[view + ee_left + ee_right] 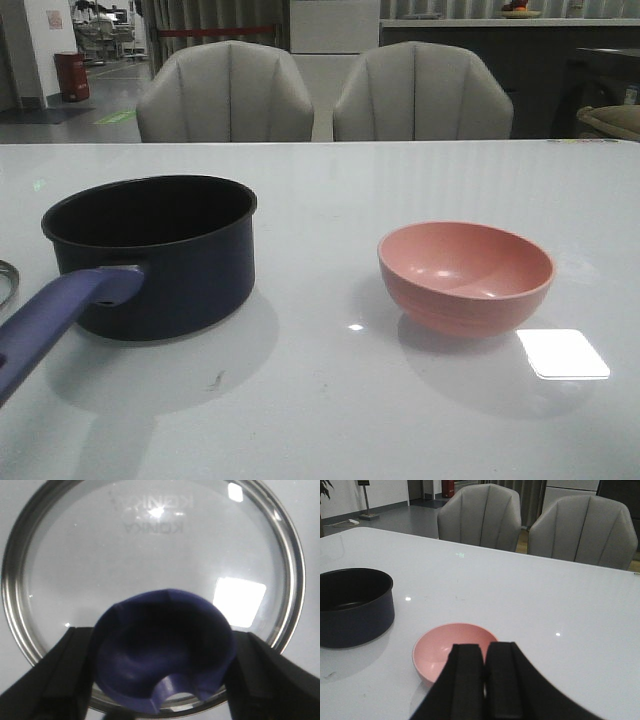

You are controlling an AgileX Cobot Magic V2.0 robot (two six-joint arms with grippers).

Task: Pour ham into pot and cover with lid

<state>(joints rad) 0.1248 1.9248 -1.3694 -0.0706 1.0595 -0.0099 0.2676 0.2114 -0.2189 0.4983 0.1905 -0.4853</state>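
Front view first: we've got the pot [160, 255] sitting on the left of the white counter [320, 400], its purple handle pointing toward the near-left corner, and the pink bowl [466, 275] well apart to its right. From here the bowl looks empty and we can't see into the pot's bottom, so where the ham is, we honestly can't tell. A sliver of metal rim at the far left edge is probably the lid [6, 283]. No arms visible here.

Left wrist view: we're looking straight down on the lid [150, 560], lying flat on the counter, with the left gripper [162, 680] straddling its dark blue knob [162, 652]. The jaws stand wide, one on each side of the knob; whether they touch it yet, we can't say.

Right wrist view: the right gripper [485, 685] hangs just near of the bowl, jaws pressed together, holding nothing. No ham shows in bowl or pot here either.

So we'd guess we're at the lid step: pinch the knob, lift, carry right, centre it over the pot.
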